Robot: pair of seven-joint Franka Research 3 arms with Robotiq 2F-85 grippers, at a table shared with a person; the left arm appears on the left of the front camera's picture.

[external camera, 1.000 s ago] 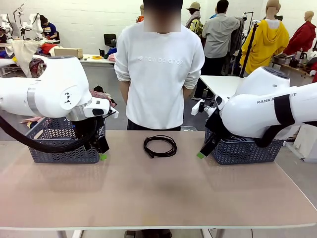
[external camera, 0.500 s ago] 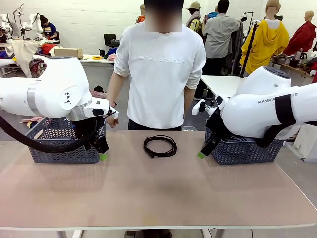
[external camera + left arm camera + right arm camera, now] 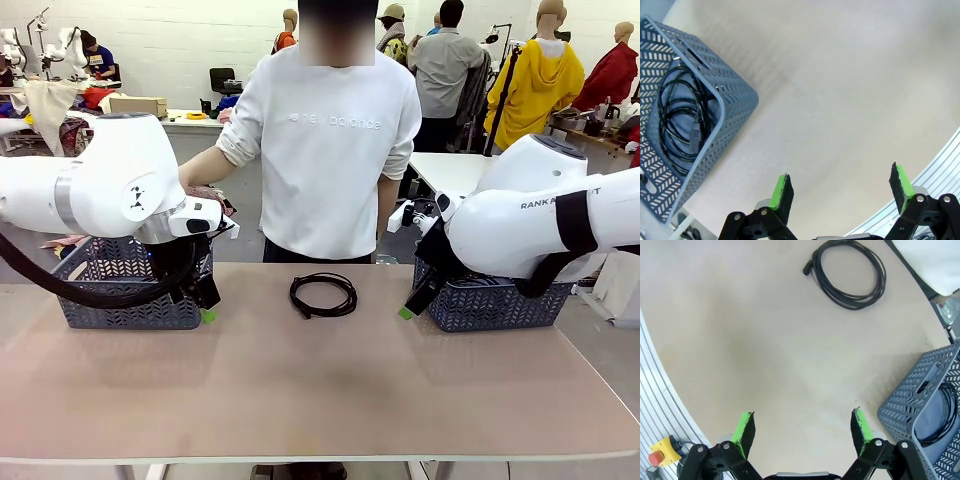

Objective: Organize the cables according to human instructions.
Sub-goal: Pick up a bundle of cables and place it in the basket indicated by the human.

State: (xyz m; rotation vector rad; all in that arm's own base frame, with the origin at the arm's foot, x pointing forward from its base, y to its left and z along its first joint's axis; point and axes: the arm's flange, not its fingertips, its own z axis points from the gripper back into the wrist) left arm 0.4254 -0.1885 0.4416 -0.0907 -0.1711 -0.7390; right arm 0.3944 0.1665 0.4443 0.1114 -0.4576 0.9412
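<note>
One coiled black cable (image 3: 323,295) lies on the tan table near its far edge, in front of the person; the right wrist view shows that cable (image 3: 850,273) at the top. More coiled cables (image 3: 681,122) rest inside the left grey basket (image 3: 735,95). Another cable (image 3: 940,415) lies in the right basket (image 3: 920,405). My left gripper (image 3: 207,312) hangs open beside the left basket (image 3: 130,290). Over at the right basket (image 3: 500,303), my right gripper (image 3: 406,311) is open too. Neither holds anything. The person's arm (image 3: 205,165) stretches toward the left basket side.
The table's near half (image 3: 300,400) is bare wood. A red emergency button (image 3: 657,456) sits below the table edge in the right wrist view. Other people and work tables stand far behind.
The person has brought an arm out from behind the back and raised it toward the left. Both arms and the cable on the table have stayed still.
</note>
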